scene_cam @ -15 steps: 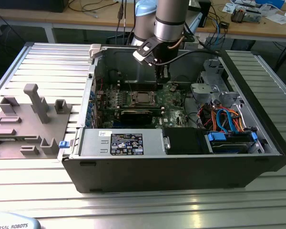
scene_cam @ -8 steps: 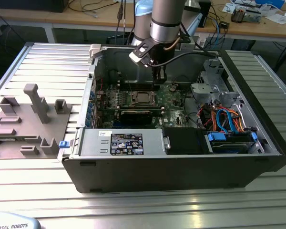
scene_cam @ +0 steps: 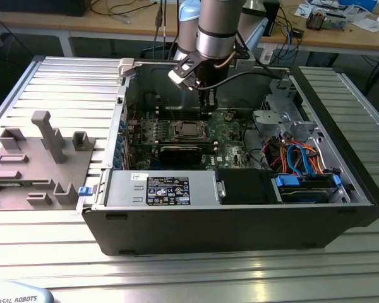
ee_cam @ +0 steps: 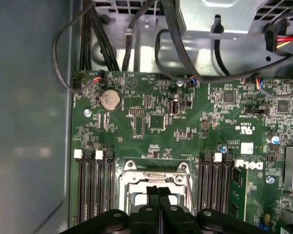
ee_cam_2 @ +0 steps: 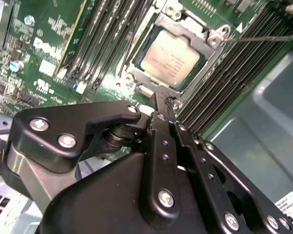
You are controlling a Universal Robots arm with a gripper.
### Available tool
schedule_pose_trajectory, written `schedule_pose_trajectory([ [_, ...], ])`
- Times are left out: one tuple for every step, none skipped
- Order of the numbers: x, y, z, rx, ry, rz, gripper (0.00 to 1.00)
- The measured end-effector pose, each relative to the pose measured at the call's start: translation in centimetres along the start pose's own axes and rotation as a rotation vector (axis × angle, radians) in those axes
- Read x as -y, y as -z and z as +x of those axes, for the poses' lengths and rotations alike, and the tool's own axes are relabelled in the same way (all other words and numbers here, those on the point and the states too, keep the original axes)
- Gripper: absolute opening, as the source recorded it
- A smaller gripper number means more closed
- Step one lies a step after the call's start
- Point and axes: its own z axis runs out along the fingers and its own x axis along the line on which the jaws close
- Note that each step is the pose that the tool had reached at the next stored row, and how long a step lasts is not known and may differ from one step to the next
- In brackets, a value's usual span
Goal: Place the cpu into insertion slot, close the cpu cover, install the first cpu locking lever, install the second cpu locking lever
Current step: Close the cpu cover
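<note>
The cpu (ee_cam_2: 171, 57), a dull silver square, lies in the insertion slot (scene_cam: 177, 131) on the green board. The cpu cover (ee_cam_2: 211, 38) is a silver frame lying down around the chip; in the first wrist view its edge (ee_cam: 154, 174) shows just beyond the fingertips. A thin metal locking lever (ee_cam_2: 263, 36) sticks out sideways from the socket's corner. My gripper (ee_cam_2: 158, 101) hovers just beside the socket's edge with its black fingers (ee_cam: 153, 204) pressed together and nothing between them. In the exterior view the gripper (scene_cam: 206, 108) hangs a little above the board, behind the socket.
Long memory slots (ee_cam: 95, 185) flank the socket on both sides. A black card (scene_cam: 186, 151) lies in front of it. The power supply (scene_cam: 164, 189) and a drive bay with coloured cables (scene_cam: 303, 164) fill the case's front. A grey fixture (scene_cam: 38, 164) stands at the exterior view's left.
</note>
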Motion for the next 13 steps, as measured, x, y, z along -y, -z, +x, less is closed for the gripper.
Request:
schedule_pose_trajectory([
  [0.03, -0.07, 0.0, -0.0004, 0.0, 0.0112, 0.11],
  [0.07, -0.12, 0.0, -0.0006, 0.0, 0.0168, 0.11],
  [0.14, -0.18, 0.0, -0.0007, 0.001, 0.0193, 0.11],
  [0.31, -0.22, -0.01, -0.0008, 0.001, 0.0195, 0.11],
  [0.42, -0.24, 0.0, -0.0009, 0.002, 0.0196, 0.11],
  [0.62, -0.28, 0.01, -0.0008, 0.002, 0.0196, 0.11],
  [0.94, -0.32, 0.01, -0.0007, 0.002, 0.0196, 0.11],
  [1.07, -0.37, 0.02, -0.0009, 0.002, 0.0195, 0.11],
  [1.12, -0.43, 0.03, -0.0012, 0.002, 0.0214, 0.11],
  [1.13, -0.47, 0.02, -0.0013, 0.002, 0.0269, 0.11],
  [1.15, -0.51, 0.02, -0.0014, 0.002, 0.0335, 0.11],
  [1.14, -0.55, 0.02, -0.0004, 0.002, 0.0412, 0.11],
  [1.15, -0.55, 0.02, 0.0017, 0.002, 0.0427, 0.11],
])
